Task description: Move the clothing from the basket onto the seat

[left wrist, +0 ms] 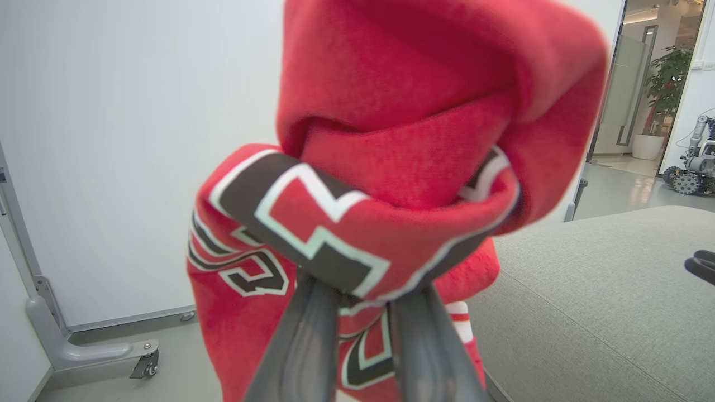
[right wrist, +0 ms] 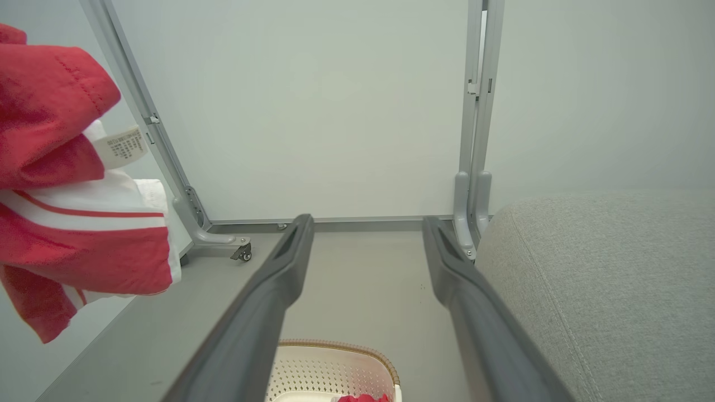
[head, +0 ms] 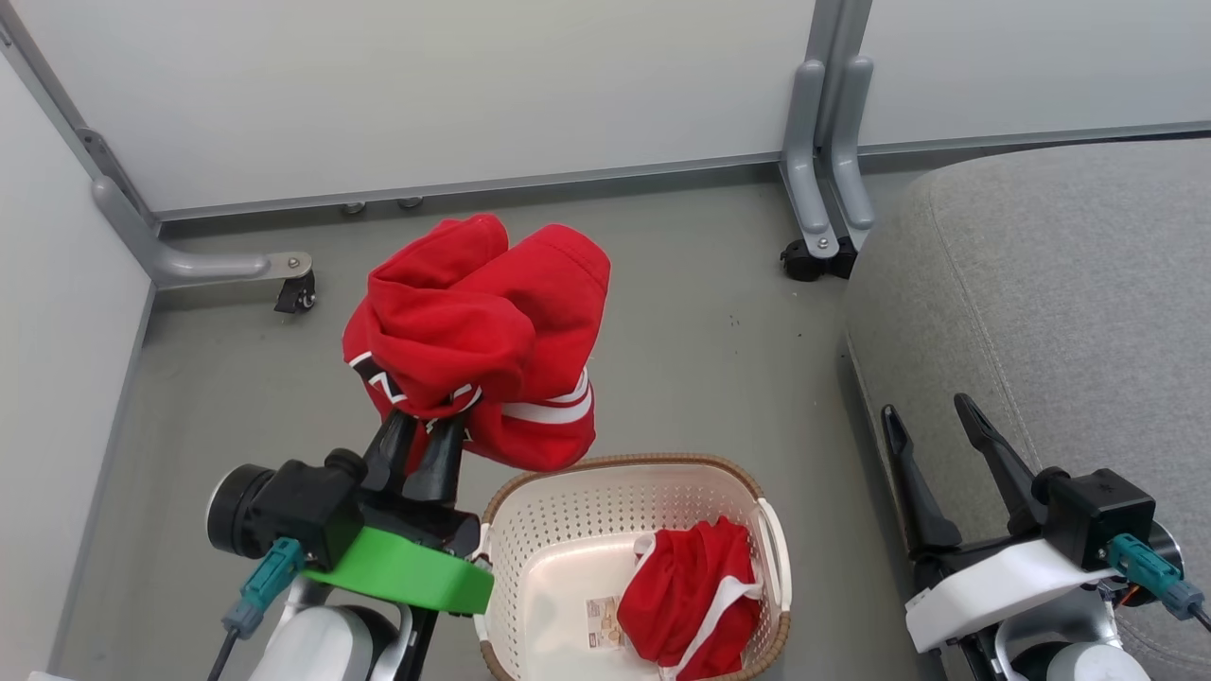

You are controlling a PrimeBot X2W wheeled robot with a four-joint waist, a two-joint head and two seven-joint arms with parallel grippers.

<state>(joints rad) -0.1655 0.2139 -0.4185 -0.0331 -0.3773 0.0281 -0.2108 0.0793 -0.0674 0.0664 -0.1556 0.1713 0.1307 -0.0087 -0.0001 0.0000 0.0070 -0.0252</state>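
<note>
Left gripper (head: pixel 424 424), lower left, pinched jersey (head: pixel 473 322) aloft mid-frame. Right gripper (head: pixel 929 410), lower right, gaped empty. Shorts (head: pixel 691 591) lay in basket (head: pixel 568 530), bottom centre. Carry step; next likely: pass jersey to right gripper.

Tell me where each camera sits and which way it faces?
Head view: on the head, looking down at the basket and seat; left tool, gripping the jersey, and open right tool show.
Left wrist view: on the left wrist, facing the jersey along its two fingers.
Right wrist view: on the right wrist, facing the wall past its fingers.
All three share the seat.
</note>
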